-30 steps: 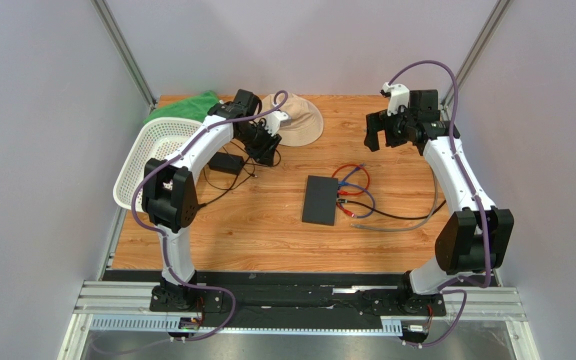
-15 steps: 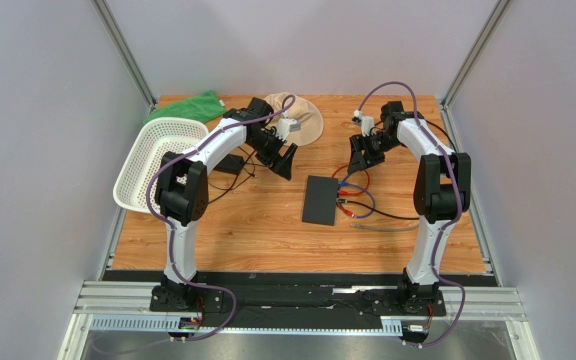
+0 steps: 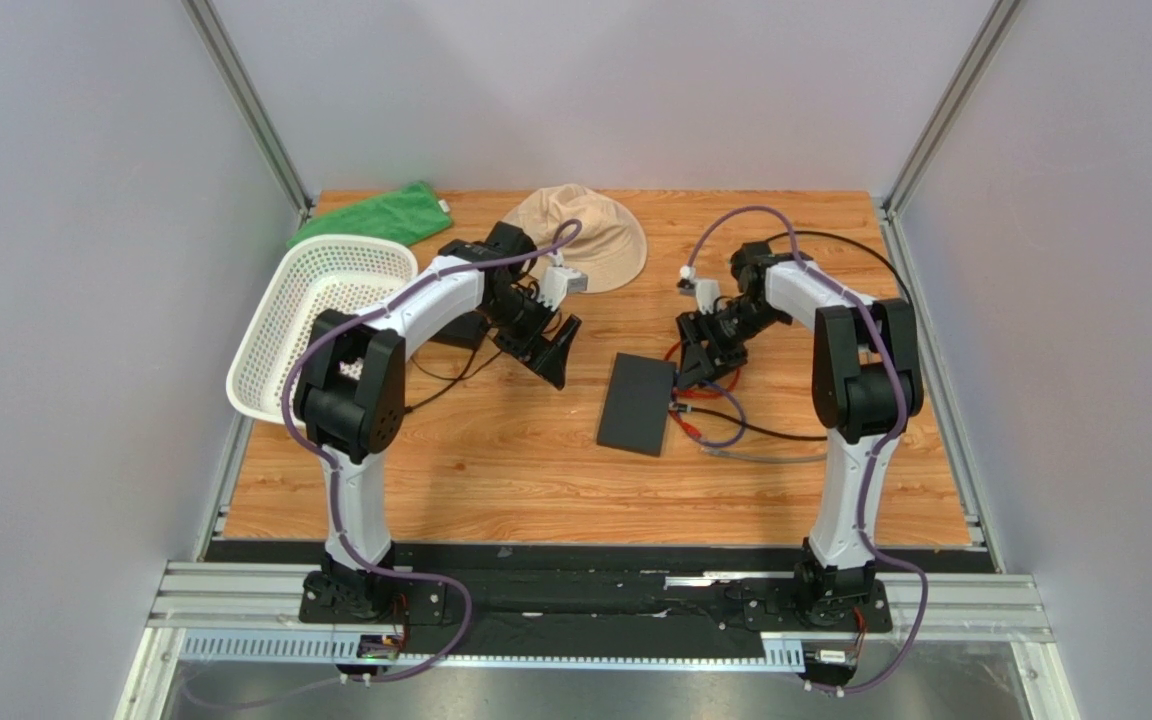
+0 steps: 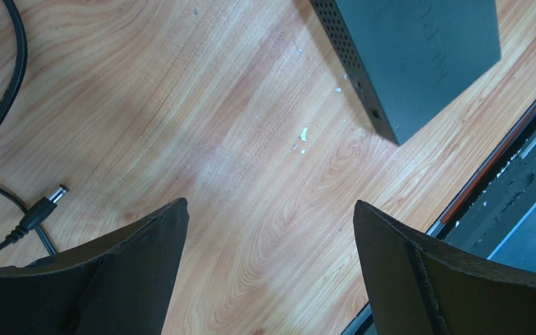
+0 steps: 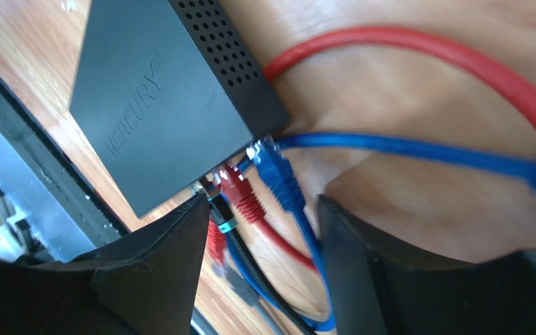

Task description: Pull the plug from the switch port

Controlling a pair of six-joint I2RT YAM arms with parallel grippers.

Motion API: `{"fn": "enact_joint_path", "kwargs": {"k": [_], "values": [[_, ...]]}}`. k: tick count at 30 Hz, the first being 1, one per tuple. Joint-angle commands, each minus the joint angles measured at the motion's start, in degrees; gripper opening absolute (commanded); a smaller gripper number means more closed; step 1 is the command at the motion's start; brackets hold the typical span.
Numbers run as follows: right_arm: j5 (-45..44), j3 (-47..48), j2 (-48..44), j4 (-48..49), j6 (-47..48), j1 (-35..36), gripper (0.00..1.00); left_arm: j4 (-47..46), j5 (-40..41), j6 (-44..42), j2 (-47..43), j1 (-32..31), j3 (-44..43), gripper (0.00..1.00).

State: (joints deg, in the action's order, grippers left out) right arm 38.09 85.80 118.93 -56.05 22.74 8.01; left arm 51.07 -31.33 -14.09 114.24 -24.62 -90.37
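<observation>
Wooden table [image 3: 537, 465]: switch [image 3: 636, 404] lies mid-table, plugs [image 5: 239, 187] on its right edge, just beneath the right gripper [image 5: 260, 209], part-open, empty, straddling them; left gripper [image 4: 271, 216] wide, empty, farther.

The right arm is swinging down from the far right corner to the switch [image 3: 636, 405]. The right hand [image 3: 699, 348] is narrowing from wide open to straddle the red plug [image 5: 239, 192] and blue plug [image 5: 276, 171] at the sockets. The left arm is moving away from the bucket hat [image 3: 597, 240] toward the switch, and the left hand [image 3: 549, 353] is wide open above the desk [image 4: 236, 105].
</observation>
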Motion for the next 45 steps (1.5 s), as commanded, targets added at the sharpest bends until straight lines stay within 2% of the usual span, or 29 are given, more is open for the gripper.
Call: {"fn": "enact_joint_path", "kwargs": {"k": [1, 8, 12, 13, 15, 16, 17, 20, 27, 31, 45], "values": [[3.0, -3.7, -4.5, 0.2, -2.6, 4.2, 0.63, -1.5, 0.0, 0.0, -5.0, 0.0, 0.1, 0.96], [2.3, 1.0, -5.2, -1.6, -4.0, 2.8, 0.64, -2.2, -1.7, 2.2, -4.6, -0.2, 0.2, 0.92], [1.7, 3.6, -2.6, -3.3, -1.7, 1.5, 0.63, -1.8, -5.6, 2.7, -2.0, -1.4, -2.7, 0.76], [1.6, 4.3, -1.9, -3.5, -1.4, 1.2, 0.63, -1.2, -8.1, 2.5, -0.4, -1.8, -3.4, 0.59], [2.2, 5.9, 0.4, -4.2, -0.9, 1.0, 0.59, -0.2, -10.3, 1.5, 1.2, -2.6, -5.9, 0.38], [2.8, 6.1, 1.0, -4.3, -0.9, 0.9, 0.57, 0.6, -11.5, 1.2, 2.7, -3.7, -6.7, 0.16], [4.1, 6.4, 1.6, -4.3, -0.8, 0.9, 0.53, 0.8, -11.6, 1.0, 3.5, -4.2, -7.4, 0.0], [6.1, 6.7, 2.3, -4.0, -0.9, 0.9, 0.5, 3.1, -12.5, -0.3, 7.0, -6.2, -11.0, 0.0], [8.3, 7.6, 4.1, -3.6, -0.7, 1.0, 0.47, 1.8, -12.7, 2.4, 12.1, -8.0, -11.6, 0.0], [8.1, 8.6, 6.6, -4.6, 0.3, 1.2, 0.47, 1.0, -3.2, 5.6, 15.8, -8.0, -11.7, 0.0], [11.2, 10.2, 11.6, -6.0, 1.8, 2.4, 0.41, 0.3, -3.0, 5.2, 17.7, -8.0, -11.2, 0.0]]}}
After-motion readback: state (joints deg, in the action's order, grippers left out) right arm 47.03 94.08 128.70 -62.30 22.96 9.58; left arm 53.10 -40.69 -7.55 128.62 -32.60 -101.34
